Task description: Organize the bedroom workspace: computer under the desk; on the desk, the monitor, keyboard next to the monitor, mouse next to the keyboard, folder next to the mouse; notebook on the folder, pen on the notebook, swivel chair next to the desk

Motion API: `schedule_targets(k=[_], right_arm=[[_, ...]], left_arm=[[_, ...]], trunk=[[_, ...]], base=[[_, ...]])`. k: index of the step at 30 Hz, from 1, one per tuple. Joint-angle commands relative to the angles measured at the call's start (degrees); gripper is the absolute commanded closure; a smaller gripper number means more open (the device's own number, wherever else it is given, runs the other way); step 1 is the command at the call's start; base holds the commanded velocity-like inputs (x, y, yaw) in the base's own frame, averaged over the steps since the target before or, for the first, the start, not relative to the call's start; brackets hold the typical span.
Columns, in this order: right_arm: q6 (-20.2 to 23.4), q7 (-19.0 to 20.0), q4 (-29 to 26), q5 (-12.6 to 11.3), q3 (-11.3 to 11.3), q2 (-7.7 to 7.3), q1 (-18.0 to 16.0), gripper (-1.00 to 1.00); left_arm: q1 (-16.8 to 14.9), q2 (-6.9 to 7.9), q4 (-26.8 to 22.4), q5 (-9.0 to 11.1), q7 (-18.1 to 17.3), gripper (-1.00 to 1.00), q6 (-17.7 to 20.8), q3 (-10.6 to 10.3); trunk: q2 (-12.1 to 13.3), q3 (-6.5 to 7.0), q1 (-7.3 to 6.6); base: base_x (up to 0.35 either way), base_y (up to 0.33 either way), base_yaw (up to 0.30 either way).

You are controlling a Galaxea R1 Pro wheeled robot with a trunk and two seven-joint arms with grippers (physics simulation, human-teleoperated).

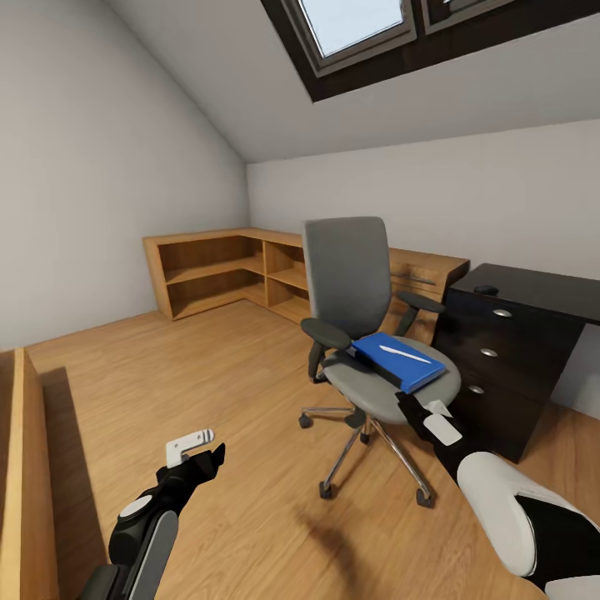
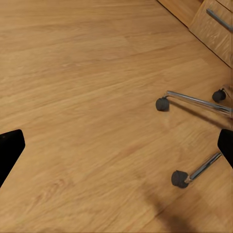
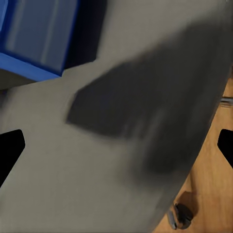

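The blue folder (image 1: 398, 362) lies on the swivel chair (image 1: 367, 333) seat, a white pen (image 1: 405, 353) on top. My right claw (image 1: 414, 410) hovers spread at the seat's front edge, lined up to reach it; my left claw (image 1: 202, 457) hangs spread over bare floor (image 1: 233, 400), idle.

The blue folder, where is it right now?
In the head view, the blue folder lies on the swivel chair seat, right of centre, beside the black drawer unit, near the right gripper.
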Motion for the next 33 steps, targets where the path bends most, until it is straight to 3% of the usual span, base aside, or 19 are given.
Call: schedule_targets(k=[1, 11, 19, 33], right_arm=[[0.3, -0.3, -0.2, -0.5, 0.1, 0.00, 0.0, -1.00], [0.3, -0.3, -0.2, -0.5, 0.1, 0.00, 0.0, -1.00], [0.3, -0.3, -0.2, -0.5, 0.1, 0.04, 0.0, -1.00], [0.3, -0.3, 0.0, -0.5, 0.1, 0.17, 0.0, -1.00]], left_arm=[[0.0, 0.00, -0.1, 0.6, 0.5, -1.00, 0.2, -0.1], [0.0, 0.00, 0.0, 0.7, 0.5, -1.00, 0.2, -0.1], [0.0, 0.00, 0.8, 0.6, 0.5, -1.00, 0.1, -0.1], [0.0, 0.00, 1.0, 0.6, 0.4, -1.00, 0.1, -0.1]], trunk=[[0.0, -0.06, -0.01], [0.0, -0.33, -0.01], [0.0, -1.03, -0.01], [0.0, -2.26, -0.01]], base=[[0.094, 0.000, 0.000], [0.234, 0.000, 0.000], [0.061, 0.000, 0.000], [0.296, 0.000, 0.000]])
